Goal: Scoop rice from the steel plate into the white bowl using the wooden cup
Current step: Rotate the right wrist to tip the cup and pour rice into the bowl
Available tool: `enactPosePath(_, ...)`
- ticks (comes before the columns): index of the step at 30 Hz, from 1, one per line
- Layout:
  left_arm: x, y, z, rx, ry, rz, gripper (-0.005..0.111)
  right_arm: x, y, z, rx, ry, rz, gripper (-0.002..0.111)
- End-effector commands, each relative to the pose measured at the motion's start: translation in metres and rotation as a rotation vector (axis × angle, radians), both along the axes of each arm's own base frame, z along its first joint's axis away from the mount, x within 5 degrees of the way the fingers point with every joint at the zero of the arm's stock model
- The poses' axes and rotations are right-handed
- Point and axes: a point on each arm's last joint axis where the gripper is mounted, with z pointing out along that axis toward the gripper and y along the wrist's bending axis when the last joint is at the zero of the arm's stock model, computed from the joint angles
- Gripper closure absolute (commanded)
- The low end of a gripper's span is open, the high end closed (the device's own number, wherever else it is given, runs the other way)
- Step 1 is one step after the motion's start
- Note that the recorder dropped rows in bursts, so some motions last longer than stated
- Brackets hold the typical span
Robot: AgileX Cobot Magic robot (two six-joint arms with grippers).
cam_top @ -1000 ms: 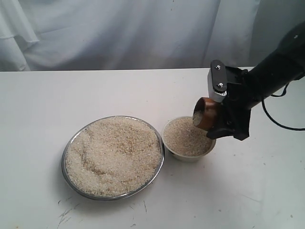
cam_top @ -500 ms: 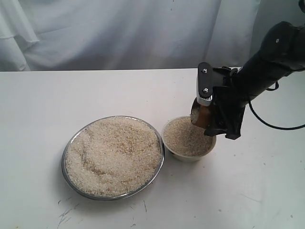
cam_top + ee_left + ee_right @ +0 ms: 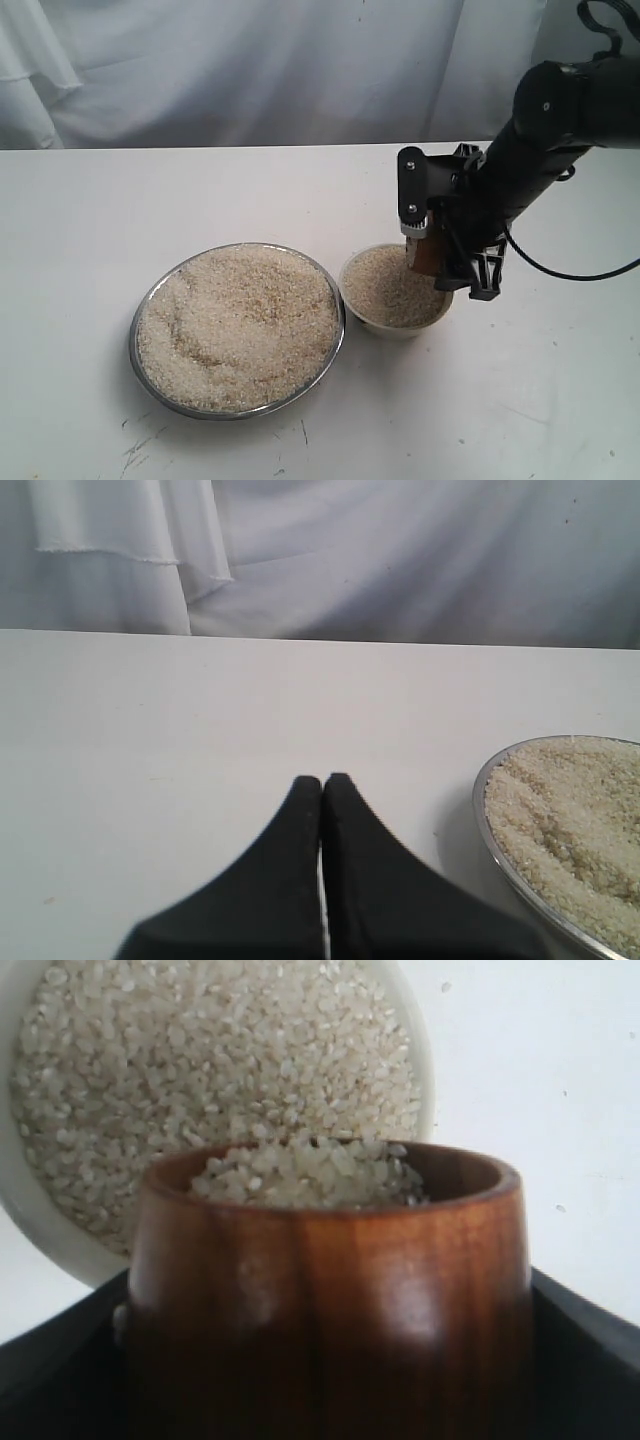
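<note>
The wide steel plate [image 3: 150,310] lies left of centre, heaped with pale rice [image 3: 235,325]; its rim [image 3: 480,790] also shows in the left wrist view. To its right stands the small white bowl [image 3: 395,328], nearly full of rice [image 3: 385,285]. My right gripper [image 3: 432,250] is shut on the reddish-brown wooden cup [image 3: 424,254], held tipped over the bowl's right rim. In the right wrist view the cup [image 3: 330,1290] still holds rice [image 3: 305,1175] at its mouth, above the bowl [image 3: 45,1225]. My left gripper [image 3: 322,780] is shut and holds nothing, out of the exterior view.
A white table [image 3: 300,190] carries everything, with a white curtain [image 3: 250,70] behind. A black cable [image 3: 590,265] trails from the right arm over the table's right side. Small dark marks [image 3: 140,445] spot the table near its front edge.
My right gripper has shifted left and turned the cup further downward over the bowl's rim. Plate, bowl and left gripper have stayed put.
</note>
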Motion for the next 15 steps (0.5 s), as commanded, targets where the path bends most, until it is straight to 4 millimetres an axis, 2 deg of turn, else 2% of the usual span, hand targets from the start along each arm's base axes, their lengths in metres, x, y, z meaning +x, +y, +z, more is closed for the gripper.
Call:
enactPosePath(1, 0.000, 0.000, -0.001, 0.000, -0.007, -0.002, 0.107, -0.004, 0.008, 0.006, -0.024, -0.051, 0.002, 0.108)
enactPosePath(15, 0.000, 0.000, -0.001, 0.000, -0.007, -0.002, 0.107, -0.015, 0.027, 0.007, -0.166, -0.138, 0.022, 0.108)
